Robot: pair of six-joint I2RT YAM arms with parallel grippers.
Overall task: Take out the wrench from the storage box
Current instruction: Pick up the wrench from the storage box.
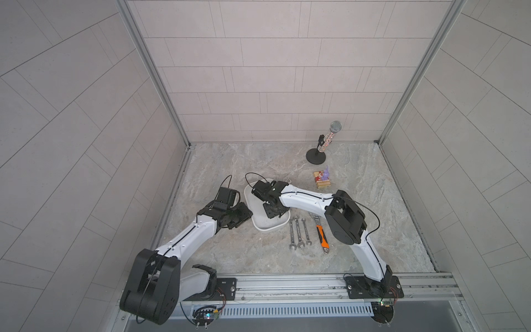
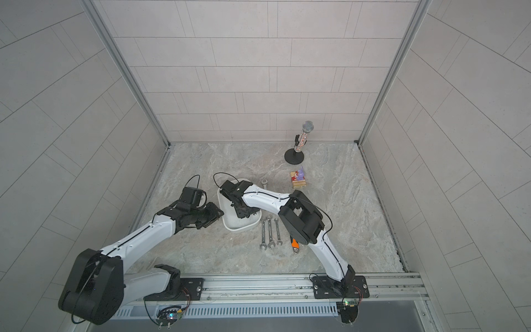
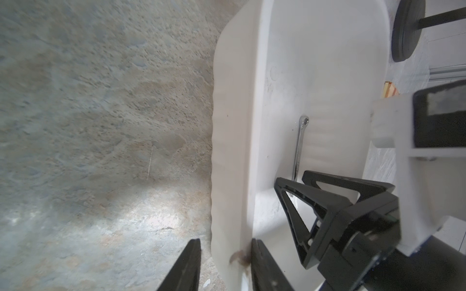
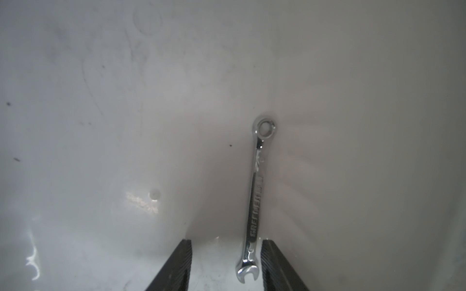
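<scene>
Storage box floor: wrench between right tool jaws.

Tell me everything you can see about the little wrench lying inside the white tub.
The wrench is a small, shiny, chrome-looking combination spanner, with a ring head at one end, an open-ended head at the other and raised lettering along the shank. It lies flat on the floor of the storage box. Its open end sits between the spread fingers of the right gripper, close to one finger and not clamped.
</scene>
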